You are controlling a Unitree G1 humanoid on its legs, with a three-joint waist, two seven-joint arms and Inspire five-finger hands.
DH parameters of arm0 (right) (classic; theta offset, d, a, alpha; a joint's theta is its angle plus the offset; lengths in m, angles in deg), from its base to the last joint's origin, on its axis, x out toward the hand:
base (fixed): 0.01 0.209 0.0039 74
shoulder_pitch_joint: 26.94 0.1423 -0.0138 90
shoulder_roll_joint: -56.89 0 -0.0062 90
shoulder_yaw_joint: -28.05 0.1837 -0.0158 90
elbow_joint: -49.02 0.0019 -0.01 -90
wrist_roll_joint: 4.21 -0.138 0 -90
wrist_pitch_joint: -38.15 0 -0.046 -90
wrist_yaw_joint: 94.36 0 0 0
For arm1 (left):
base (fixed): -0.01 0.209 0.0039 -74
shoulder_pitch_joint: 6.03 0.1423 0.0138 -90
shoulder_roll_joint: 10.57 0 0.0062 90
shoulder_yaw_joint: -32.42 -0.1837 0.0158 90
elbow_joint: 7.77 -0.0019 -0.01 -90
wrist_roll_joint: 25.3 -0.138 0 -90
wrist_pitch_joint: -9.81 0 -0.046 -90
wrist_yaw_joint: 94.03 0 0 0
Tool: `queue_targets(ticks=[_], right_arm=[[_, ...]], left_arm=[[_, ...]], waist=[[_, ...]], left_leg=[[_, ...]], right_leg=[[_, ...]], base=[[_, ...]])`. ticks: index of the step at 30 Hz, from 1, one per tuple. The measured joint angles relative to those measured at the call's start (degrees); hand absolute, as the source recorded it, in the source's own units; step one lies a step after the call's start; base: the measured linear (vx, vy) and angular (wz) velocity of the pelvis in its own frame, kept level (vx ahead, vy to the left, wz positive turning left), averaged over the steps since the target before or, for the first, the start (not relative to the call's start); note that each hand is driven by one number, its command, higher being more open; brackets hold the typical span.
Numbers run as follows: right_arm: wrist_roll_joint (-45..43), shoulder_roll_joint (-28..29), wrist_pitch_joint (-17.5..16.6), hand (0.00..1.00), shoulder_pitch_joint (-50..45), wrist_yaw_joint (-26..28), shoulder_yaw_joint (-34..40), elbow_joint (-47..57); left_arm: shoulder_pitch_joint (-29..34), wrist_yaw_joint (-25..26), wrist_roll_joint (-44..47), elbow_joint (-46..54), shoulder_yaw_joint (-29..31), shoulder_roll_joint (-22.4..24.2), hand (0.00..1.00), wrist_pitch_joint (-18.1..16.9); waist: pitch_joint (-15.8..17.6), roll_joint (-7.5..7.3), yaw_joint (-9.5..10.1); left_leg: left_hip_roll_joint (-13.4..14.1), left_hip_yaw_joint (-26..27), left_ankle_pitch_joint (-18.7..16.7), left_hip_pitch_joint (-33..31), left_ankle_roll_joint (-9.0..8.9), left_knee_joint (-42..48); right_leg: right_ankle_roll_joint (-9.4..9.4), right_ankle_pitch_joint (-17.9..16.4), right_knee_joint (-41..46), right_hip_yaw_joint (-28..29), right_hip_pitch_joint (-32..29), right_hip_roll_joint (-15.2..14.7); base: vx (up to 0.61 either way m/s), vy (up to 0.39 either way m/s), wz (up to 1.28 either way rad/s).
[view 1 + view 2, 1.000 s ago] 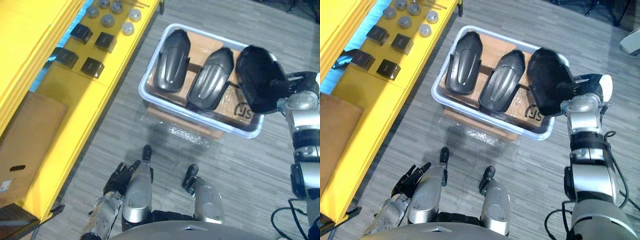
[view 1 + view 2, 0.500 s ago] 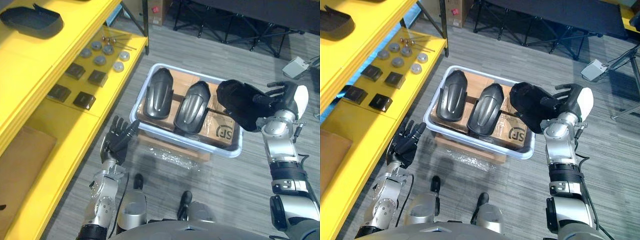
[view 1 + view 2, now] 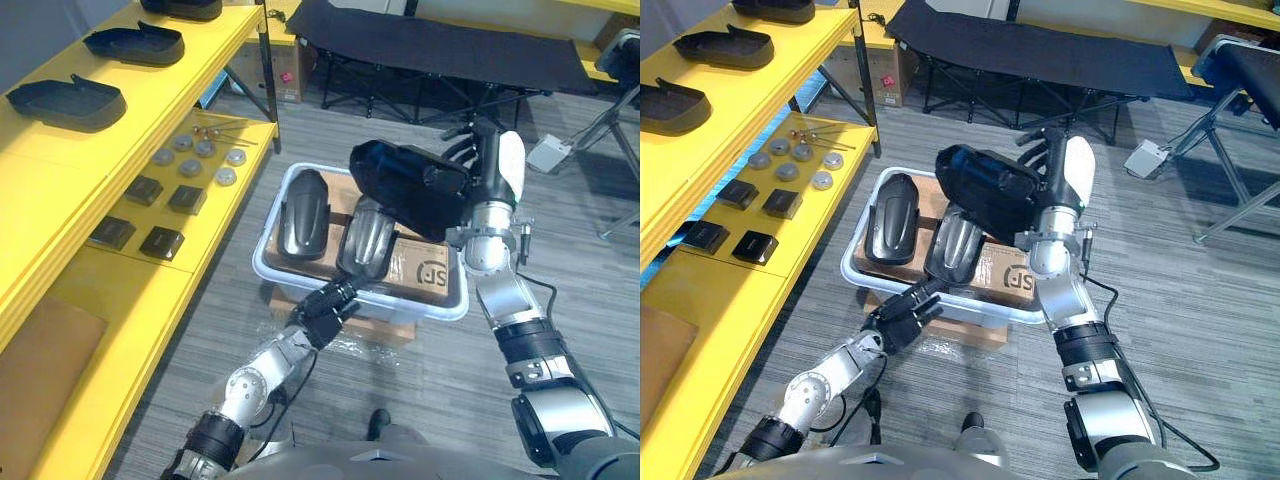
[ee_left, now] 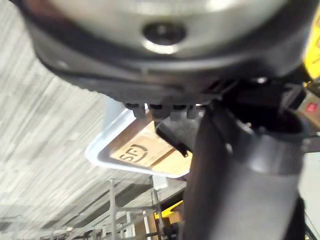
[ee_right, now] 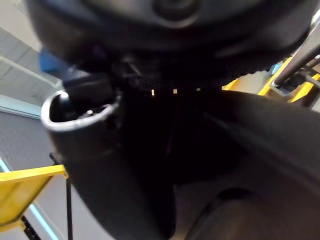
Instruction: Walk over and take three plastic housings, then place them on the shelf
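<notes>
Housing (image 3: 400,185) now higher above floor bin (image 3: 260,268) beside yellow shelf (image 3: 165,100), right hand (image 3: 492,165) gripping it, left hand (image 3: 322,308) slack.

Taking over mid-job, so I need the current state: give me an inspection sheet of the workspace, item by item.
Surface: yellow shelf at the left; grey plank floor.
Job's things: three shelved housings on the top level. Two binned housings lie on cardboard boxes in the white bin. One raised housing is held over the bin.
Clutter: grey discs and dark square parts on the lower shelf level.
Hands: right hand curled round the raised housing. Left hand open, reaching to the bin's near rim; contact cannot be told.
Cables: black ones along both arms.
Surroundings: black folding cot behind the bin.
</notes>
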Motion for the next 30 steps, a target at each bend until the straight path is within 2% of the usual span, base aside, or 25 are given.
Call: queue_targets(ticks=[4, 8, 10, 11, 13, 17, 21, 24, 25, 30], right_arm=[[2.1, 0.0, -4.2, 0.0, 0.8, 0.0, -1.9, 0.1], [2.3, 1.2, -7.9, 0.0, 0.6, 0.2, -4.4, 0.2], [2.3, 2.8, -10.2, 0.0, 0.1, 0.7, -5.1, 0.3], [2.4, 2.8, -10.5, 0.0, -0.5, 0.9, -5.2, 0.7], [2.6, 3.3, -11.7, 0.0, -2.9, 1.2, -6.0, 1.7], [2.5, 4.6, -12.7, 0.0, -4.4, 1.2, -6.1, 1.9], [2.0, 5.5, -13.9, 0.0, -6.1, 1.2, -7.1, 2.1], [1.9, 7.5, -14.6, 0.0, -8.6, 1.2, -7.2, 3.8], [1.9, 7.7, -14.7, 0.0, -8.9, 1.2, -7.3, 4.1], [0.9, 9.0, -15.1, 0.0, -10.6, 1.1, -8.3, 6.1]], left_arm=[[-3.4, -0.1, 7.4, -0.2, -1.4, -0.1, 1.0, -0.6], [-7.1, -1.4, 15.3, -0.2, -2.9, 0.3, 1.0, -6.4], [-8.7, -2.0, 19.1, -0.2, -2.8, 1.0, 1.0, -11.7], [-8.9, -2.1, 19.5, -0.2, -2.8, 1.3, 1.0, -12.7], [-9.3, -2.1, 23.4, -0.1, -2.8, 1.8, 1.0, -17.1], [-9.4, -1.9, 26.2, -0.1, -2.8, 2.4, 1.0, -22.1], [-9.4, 0.8, 27.8, 0.0, -2.8, 2.7, 1.0, -25.5], [-9.4, 2.7, 28.3, 0.0, -2.8, 2.7, 1.0, -26.7], [-9.4, 3.0, 28.6, 0.0, -2.8, 2.7, 0.0, -26.7], [-9.3, 4.0, 31.7, 0.0, -2.9, 2.7, 0.0, -26.6]], waist=[[-0.4, 0.07, -0.39], [-1.5, -0.02, -1.21], [-1.8, 0.02, -1.72], [-2.1, 0.03, -1.7], [-2.9, 0.0, -1.74], [-3.1, 0.0, -1.92], [-3.2, -0.01, -1.88], [-3.2, -0.01, -1.91], [-3.2, -0.03, -1.93], [-3.8, -0.85, -2.0]], left_leg=[[-0.1, 0.6, 0.1, 0.1, 0.18, -0.2], [-0.2, 0.9, 0.7, 0.7, 0.17, -1.1], [-0.3, 1.1, 0.8, 0.9, 0.16, -1.4], [-0.3, 1.1, 0.9, 1.0, 0.15, -1.6], [-0.5, 1.2, 1.1, 1.6, 0.15, -2.2], [-0.6, 1.3, 1.3, 2.1, 0.16, -2.9], [-0.7, 1.2, 1.7, 2.4, 0.21, -3.6], [-1.0, 1.1, 2.2, 3.2, 0.24, -4.8], [-1.0, 1.1, 2.3, 3.3, 0.25, -5.0], [-1.1, 1.3, 2.7, 3.9, 0.2, -6.0]], right_leg=[[0.08, 0.7, -0.8, 0.7, 0.0, 0.0], [0.09, 0.8, -0.9, 0.9, 0.1, 0.0], [0.08, 0.8, -1.0, 1.1, 0.1, 0.0], [0.06, 0.8, -1.1, 1.2, 0.1, 0.0], [0.05, 0.8, -1.2, 1.3, 0.3, 0.0], [0.05, 0.8, -1.2, 1.4, 0.5, 0.0], [0.04, 0.8, -1.2, 1.4, 0.6, -0.1], [0.02, 0.8, -1.3, 1.3, 0.9, -0.1], [0.02, 0.8, -1.4, 1.3, 0.9, -0.2], [-0.01, 0.7, -1.5, 1.3, 1.0, -0.2]], base=[[-0.02, 0.004, -0.08], [0.0, -0.001, -0.01], [-0.02, -0.005, -0.05], [0.0, 0.0, 0.0], [0.0, 0.001, -0.02], [0.0, 0.001, -0.01], [0.0, 0.0, 0.0], [0.0, 0.002, 0.01], [0.0, 0.0, 0.0], [0.0, 0.004, -0.01]])
